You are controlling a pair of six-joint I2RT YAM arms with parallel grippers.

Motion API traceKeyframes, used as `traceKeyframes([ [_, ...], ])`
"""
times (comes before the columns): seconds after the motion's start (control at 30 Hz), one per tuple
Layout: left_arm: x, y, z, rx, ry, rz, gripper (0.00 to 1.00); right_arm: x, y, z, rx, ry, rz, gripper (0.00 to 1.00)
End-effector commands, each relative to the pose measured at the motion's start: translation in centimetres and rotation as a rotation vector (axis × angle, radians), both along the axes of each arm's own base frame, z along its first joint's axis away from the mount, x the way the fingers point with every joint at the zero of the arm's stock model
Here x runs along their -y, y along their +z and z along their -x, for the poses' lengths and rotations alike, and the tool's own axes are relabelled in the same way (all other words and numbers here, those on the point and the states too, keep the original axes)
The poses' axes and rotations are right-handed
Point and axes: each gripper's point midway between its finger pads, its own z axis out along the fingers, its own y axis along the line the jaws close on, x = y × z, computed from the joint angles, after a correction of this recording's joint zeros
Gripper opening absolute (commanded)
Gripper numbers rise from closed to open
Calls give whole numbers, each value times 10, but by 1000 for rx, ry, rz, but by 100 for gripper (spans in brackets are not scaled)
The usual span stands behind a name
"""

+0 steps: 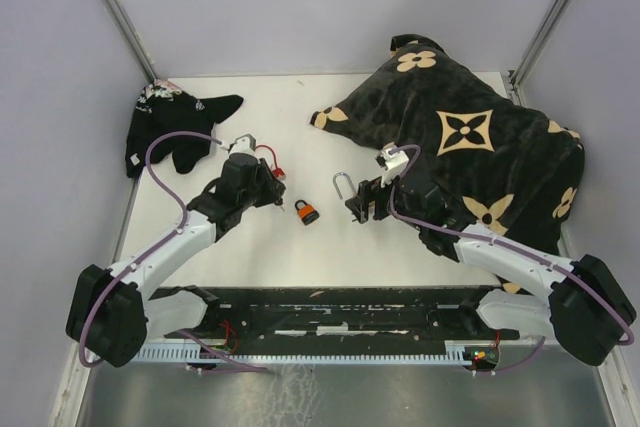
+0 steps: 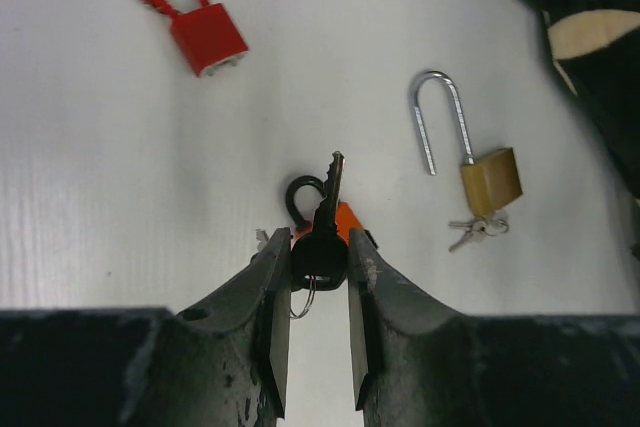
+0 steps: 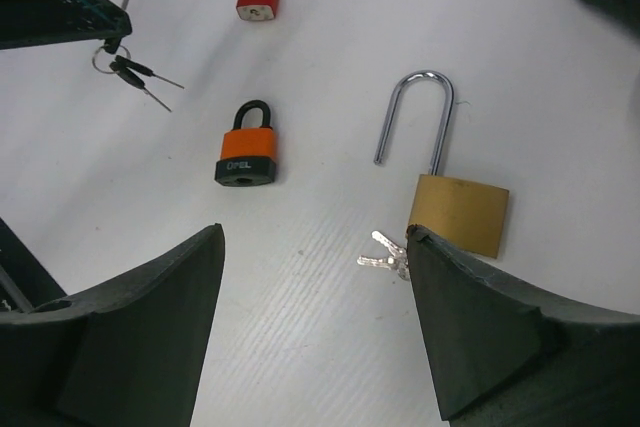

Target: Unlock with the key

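Near the middle of the worktop (image 1: 300, 112), an orange padlock (image 1: 307, 212), lying flat, black shackle closed. Just left of the padlock, left fingers (image 2: 260, 307) narrow, pinching the black head of a key (image 2: 320, 237), blade pointing away from the wrist, more keys hanging on its ring. Key apart from the padlock, not yet in it. Right of the padlock, right fingers (image 3: 150, 317) spread wide, holding nothing. Beside these fingers, a brass lock (image 3: 458, 212), shackle open, small keys at its base. Beyond the padlock, toward the far side, a red lock (image 2: 208, 37) on a red cord. Further right of the padlock, a dark patterned cloth (image 1: 470, 147).
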Motion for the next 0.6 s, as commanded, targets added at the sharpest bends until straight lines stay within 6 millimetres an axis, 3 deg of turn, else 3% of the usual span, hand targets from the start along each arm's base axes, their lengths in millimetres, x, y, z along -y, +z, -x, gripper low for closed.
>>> traceKeyframes([
  [0.0, 23, 44, -9, 150, 0, 110, 14, -25, 44, 0, 80, 63, -150, 81],
  [0.27, 64, 57, 8, 177, -81, 236, 14, -62, 72, 1, 172, 186, -297, 79],
  [0.57, 80, 63, 15, 172, -32, 333, 13, -94, 70, -1, 180, 221, -342, 72],
])
